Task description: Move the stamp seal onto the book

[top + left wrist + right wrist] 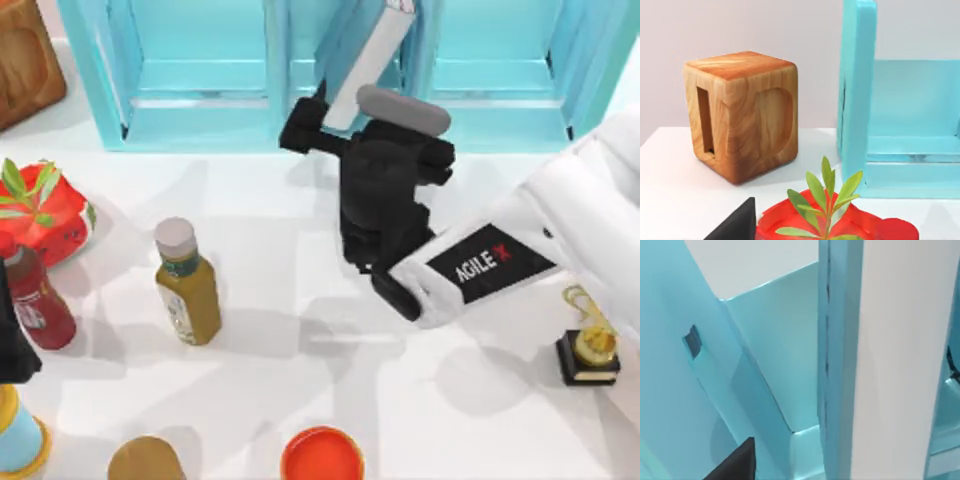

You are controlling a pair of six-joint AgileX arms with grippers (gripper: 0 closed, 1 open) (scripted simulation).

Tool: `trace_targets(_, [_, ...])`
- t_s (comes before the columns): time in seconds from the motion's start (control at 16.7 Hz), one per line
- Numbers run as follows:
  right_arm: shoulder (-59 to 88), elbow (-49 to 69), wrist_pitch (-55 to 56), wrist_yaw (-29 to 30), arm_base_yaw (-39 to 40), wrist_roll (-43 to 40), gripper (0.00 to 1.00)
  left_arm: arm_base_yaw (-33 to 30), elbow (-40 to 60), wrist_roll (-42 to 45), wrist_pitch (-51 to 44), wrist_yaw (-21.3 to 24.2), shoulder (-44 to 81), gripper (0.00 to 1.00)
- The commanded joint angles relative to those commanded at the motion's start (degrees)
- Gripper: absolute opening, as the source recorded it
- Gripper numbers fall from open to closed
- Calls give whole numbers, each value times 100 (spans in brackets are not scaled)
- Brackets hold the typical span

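The book (368, 60), teal-blue with white page edges, stands tilted in the middle compartment of the light blue shelf unit (200, 95). My right gripper (322, 122) is at the book's lower end, open. In the right wrist view the book (890, 365) is very close, with a strip of shelf showing between it and one dark finger (737, 462). My left gripper (12, 345) is parked at the table's left edge, open; one of its fingers (737, 225) shows in the left wrist view. The stamp seal is out of view.
On the left stand a wooden block (25, 55), a red planter (45, 210), a dark red sauce bottle (38, 300) and an olive bottle (187, 290). A gold trophy (590, 350) is at the right. An orange-red round object (322, 455) and a tan one (145, 460) sit at the front.
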Motion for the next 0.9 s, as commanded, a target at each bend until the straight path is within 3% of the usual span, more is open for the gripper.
trace_targets(0.42, [822,1795,-932,-492,-501,-35,100,0,0,0,0,0,0,100])
trace_targets(0.78, [923,2005,-1053,-557,-567,-40,100,0,0,0,0,0,0,100])
trace_targets(0.9, [923,2005,-1053,-557,-567,-40,85,0,0,0,0,0,0,100])
